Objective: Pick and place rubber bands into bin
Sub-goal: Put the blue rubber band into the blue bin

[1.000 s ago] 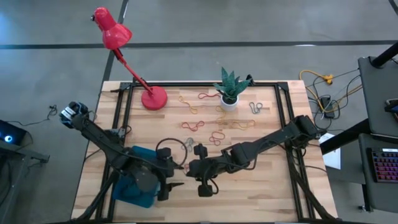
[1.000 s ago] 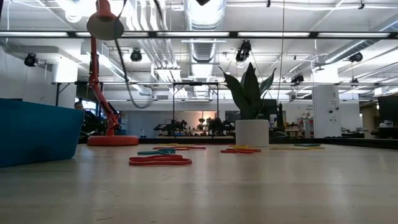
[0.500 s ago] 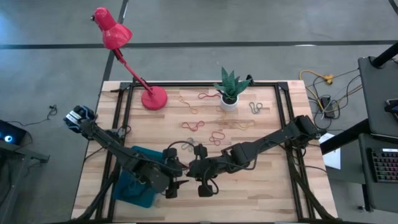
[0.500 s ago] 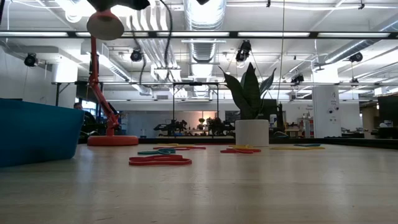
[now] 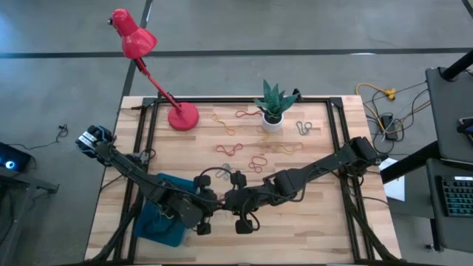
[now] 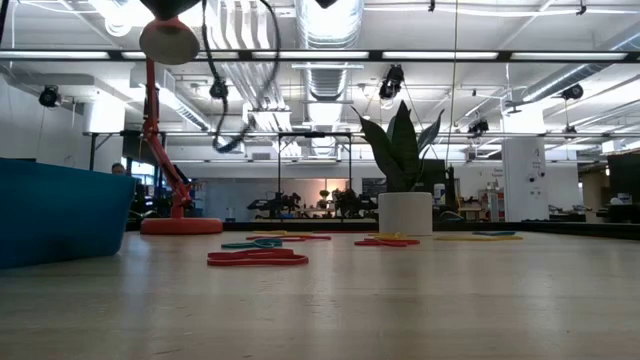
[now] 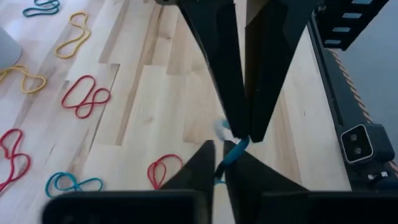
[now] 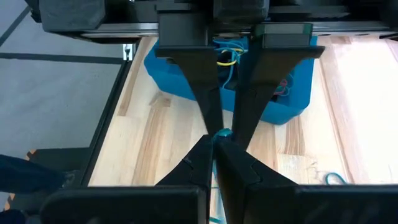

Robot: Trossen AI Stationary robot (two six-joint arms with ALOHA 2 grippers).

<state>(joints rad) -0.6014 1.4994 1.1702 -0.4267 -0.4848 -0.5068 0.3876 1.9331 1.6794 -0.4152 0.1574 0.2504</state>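
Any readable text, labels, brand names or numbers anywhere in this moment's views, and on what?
None can be read in any view.
Bin, lamp, plant pot: no print visible.
Keyboard beside the table: key legends too small to read.

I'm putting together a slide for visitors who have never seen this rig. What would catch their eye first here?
Probably the two grippers meeting tip to tip above the table's near middle, left gripper and right gripper both shut on one blue rubber band. Next, the bright red lamp at the far left and the coloured rubber bands scattered mid-table, with the teal bin beside the left arm.
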